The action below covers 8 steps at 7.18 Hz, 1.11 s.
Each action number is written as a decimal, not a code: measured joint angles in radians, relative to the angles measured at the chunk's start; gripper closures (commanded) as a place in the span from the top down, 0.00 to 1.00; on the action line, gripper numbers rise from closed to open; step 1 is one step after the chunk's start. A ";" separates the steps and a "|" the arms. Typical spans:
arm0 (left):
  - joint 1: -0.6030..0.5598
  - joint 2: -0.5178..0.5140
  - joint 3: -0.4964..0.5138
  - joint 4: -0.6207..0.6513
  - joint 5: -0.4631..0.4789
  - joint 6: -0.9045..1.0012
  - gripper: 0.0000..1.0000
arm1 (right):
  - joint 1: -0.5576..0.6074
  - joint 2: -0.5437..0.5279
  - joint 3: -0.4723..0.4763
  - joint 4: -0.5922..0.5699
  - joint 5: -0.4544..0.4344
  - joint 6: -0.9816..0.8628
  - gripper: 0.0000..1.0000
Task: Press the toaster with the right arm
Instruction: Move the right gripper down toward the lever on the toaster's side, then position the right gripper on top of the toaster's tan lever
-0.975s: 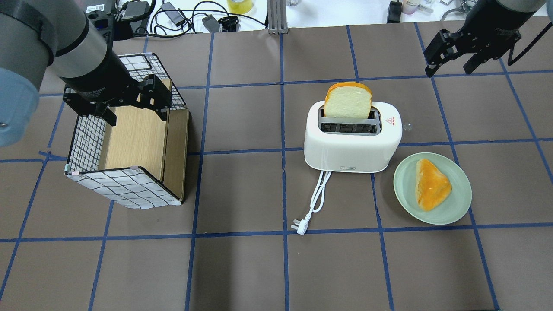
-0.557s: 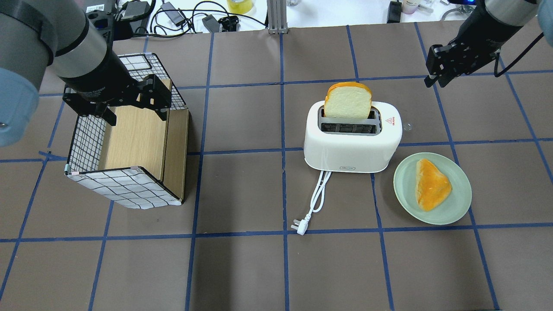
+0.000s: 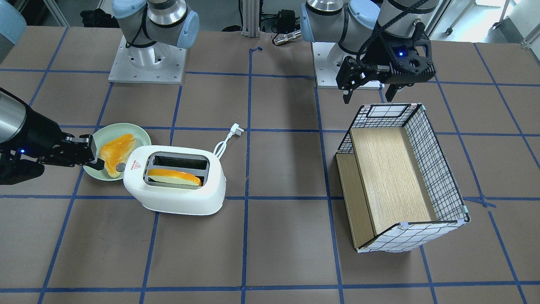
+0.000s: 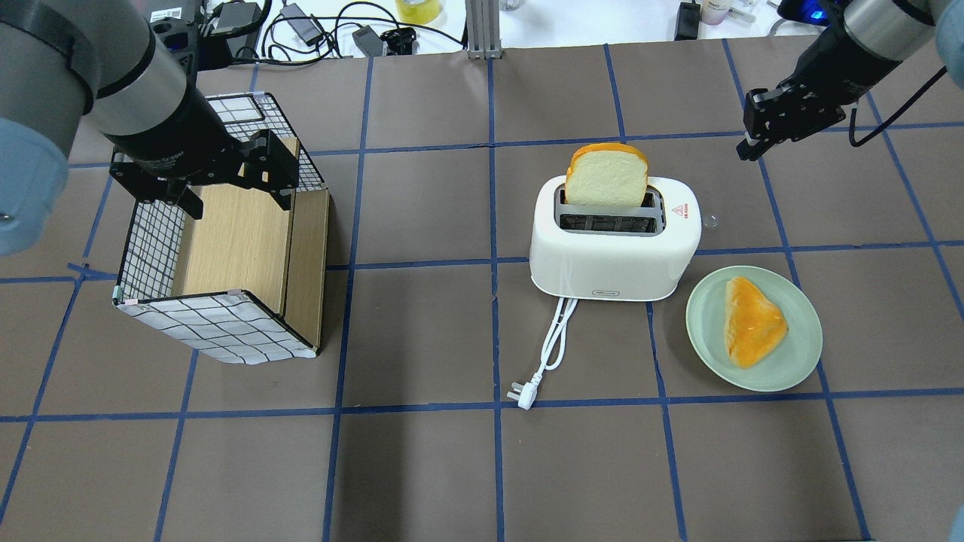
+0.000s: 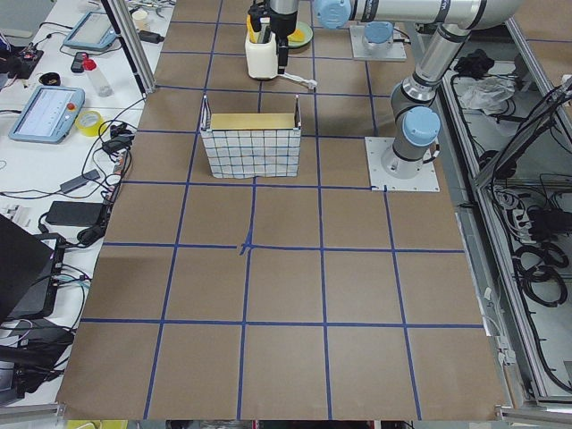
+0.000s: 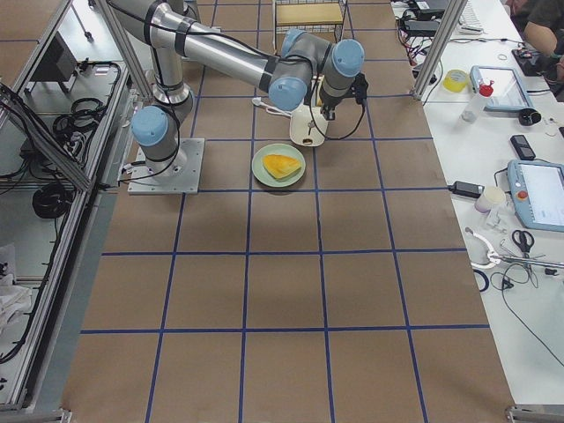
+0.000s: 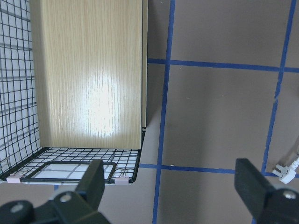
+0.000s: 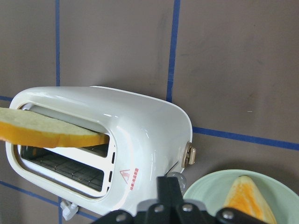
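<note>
— Okay, quick: where's the toaster [image 4: 614,248]?
— On the worktop [image 4: 422,467], in the right half, just beside the green plate [image 4: 798,369]. The white cord [image 4: 557,339] lies loose in front, and the plug [image 4: 523,395] is in no socket.
— Right claw [image 4: 753,139]?
— Closed on nothing, fingers together, out past the toaster's knob end and not touching it. Left claw [image 3: 368,90] is spread open above the wire basket [image 4: 218,327].
— How will it handle?
— Looks light: glossy plastic, stiff shell. It likely skids or tips if shoved sideways. I'd push straight down on the small grey knob [image 3: 121,167] at the end facing the plate, not on the body.
— Fragile?
— The knob's small and easy to slip off. Closed fingertips suit it.
— Containers?
— The slot farther from the robot holds a bread slice [image 4: 606,177] standing high. The nearer slot [image 4: 608,223] shows only its grille. The plate carries one orange-crusted bread piece [image 4: 753,320]. The basket is lined with wooden panels [image 4: 237,241].
</note>
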 measured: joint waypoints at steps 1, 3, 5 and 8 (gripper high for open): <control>0.000 0.000 0.000 0.000 0.000 0.000 1.00 | -0.008 0.000 0.032 0.000 0.012 -0.018 0.00; 0.000 0.000 0.000 0.000 0.000 0.000 1.00 | -0.021 0.002 0.077 -0.004 0.018 -0.049 0.00; 0.000 0.000 0.000 0.000 0.000 0.000 1.00 | -0.026 0.005 0.093 -0.012 0.031 -0.067 0.00; 0.000 0.000 0.000 0.000 0.000 0.000 1.00 | -0.028 0.017 0.094 -0.039 0.083 -0.069 0.00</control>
